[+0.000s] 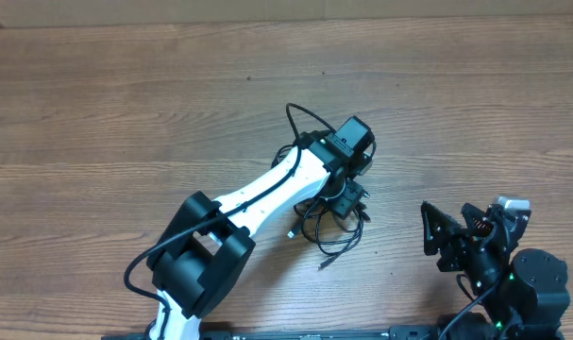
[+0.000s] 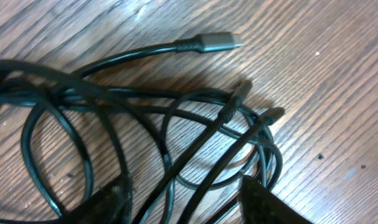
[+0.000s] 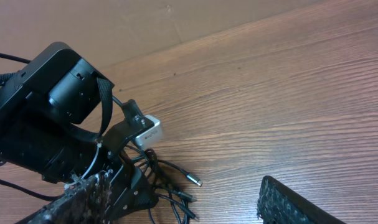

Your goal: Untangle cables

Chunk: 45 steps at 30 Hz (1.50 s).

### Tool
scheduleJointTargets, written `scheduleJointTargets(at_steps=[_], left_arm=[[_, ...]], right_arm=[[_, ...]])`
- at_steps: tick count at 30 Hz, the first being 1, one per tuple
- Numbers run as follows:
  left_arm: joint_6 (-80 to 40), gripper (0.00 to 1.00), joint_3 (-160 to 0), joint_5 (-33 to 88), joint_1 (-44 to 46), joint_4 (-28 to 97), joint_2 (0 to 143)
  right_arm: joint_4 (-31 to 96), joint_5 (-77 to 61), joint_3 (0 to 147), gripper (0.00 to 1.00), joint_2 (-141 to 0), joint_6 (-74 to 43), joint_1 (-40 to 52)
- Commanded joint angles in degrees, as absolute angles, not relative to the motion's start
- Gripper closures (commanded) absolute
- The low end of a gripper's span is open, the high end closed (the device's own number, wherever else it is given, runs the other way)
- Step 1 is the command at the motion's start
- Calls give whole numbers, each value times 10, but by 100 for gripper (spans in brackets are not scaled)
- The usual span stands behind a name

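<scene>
The cables lie as a small tangled bundle of thin black cords in the middle of the table, with loose plug ends sticking out. My left gripper is down over the bundle's far side. In the left wrist view its fingers are spread, with several strands running between them and a silver-tipped plug lying free beyond. My right gripper is open and empty, to the right of the bundle. The right wrist view shows its fingers apart and the plug ends beside the left gripper.
The wooden table stretches all around the bundle. The left arm's white link crosses from the bottom left to the centre. The left wrist's camera housing sits above the bundle in the right wrist view.
</scene>
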State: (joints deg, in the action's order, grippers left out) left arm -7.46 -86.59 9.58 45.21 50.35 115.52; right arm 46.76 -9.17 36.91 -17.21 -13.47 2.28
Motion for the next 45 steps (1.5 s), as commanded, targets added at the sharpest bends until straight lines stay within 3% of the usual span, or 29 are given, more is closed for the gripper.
scheduleJointTargets(at_steps=[1,8,14,16,18,26,36,45], left_arm=[[-81,47,-864,92,471,494,1169],[-82,41,-864,68,481,490,1169],[-108,45,-862,38,480,488,1169],[-124,43,-862,25,480,487,1169],[-125,33,-862,23,480,484,1169],[-125,24,-832,28,480,458,1169],[-125,38,-821,28,480,442,1169],[-125,41,-810,28,480,425,1169]], right_arm=[[469,-91,367,25,-170,-135,22],[470,-91,367,25,-170,-135,22],[471,-91,367,25,-170,-135,22],[471,-91,367,25,-170,-135,22],[471,-91,367,25,-170,-135,22],[471,-91,367,25,-170,-135,22],[471,-91,367,25,-170,-135,22],[471,-91,367,25,-170,-135,22]])
